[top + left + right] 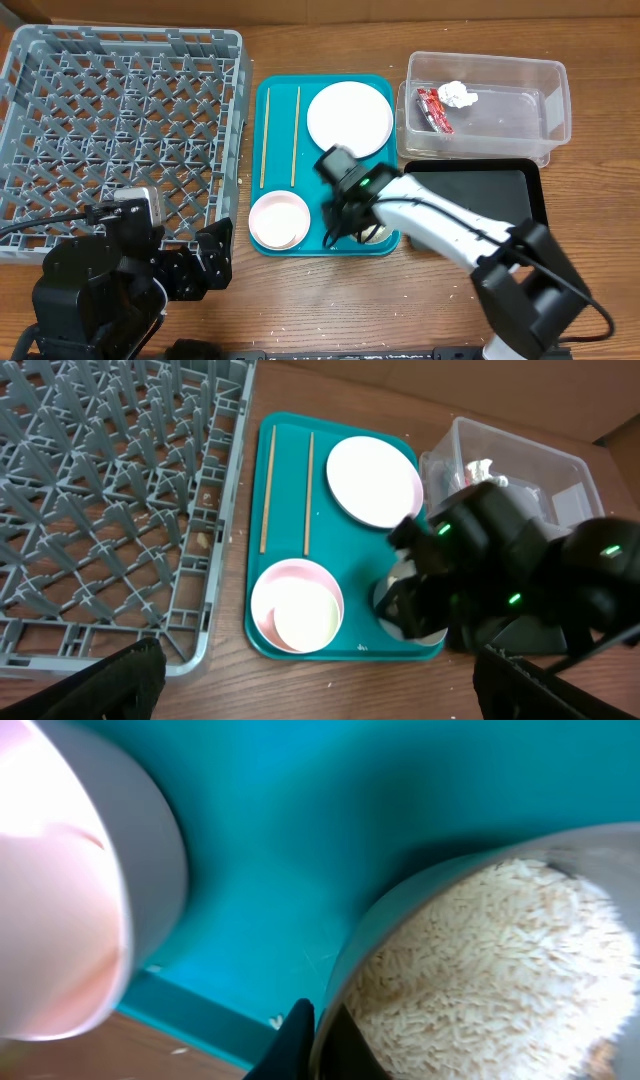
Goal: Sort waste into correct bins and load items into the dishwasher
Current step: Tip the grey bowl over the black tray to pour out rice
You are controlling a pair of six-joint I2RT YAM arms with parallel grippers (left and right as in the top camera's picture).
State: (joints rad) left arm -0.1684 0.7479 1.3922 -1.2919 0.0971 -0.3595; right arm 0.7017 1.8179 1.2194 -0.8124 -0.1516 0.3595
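Observation:
My right gripper [350,215] is shut on the rim of the greyish pale-green bowl [380,236] at the teal tray's front right corner. In the right wrist view its fingers [318,1042] pinch the bowl's wall [400,915], and white rice [500,970] fills the bowl. The pink bowl [279,220] sits front left on the tray, the plate [349,116] at the back right, and two chopsticks [266,135] at the back left. The red wrapper [434,108] and paper ball [459,95] lie in the clear tub [555,100]. My left gripper [320,695] is open and empty over the table to the left of the tray.
The grey dish rack [120,120] fills the back left, with nothing in it. The black tray [480,195] lies right of the teal tray [275,95], in front of the tub. A few rice grains lie on the wood near the tray's front edge.

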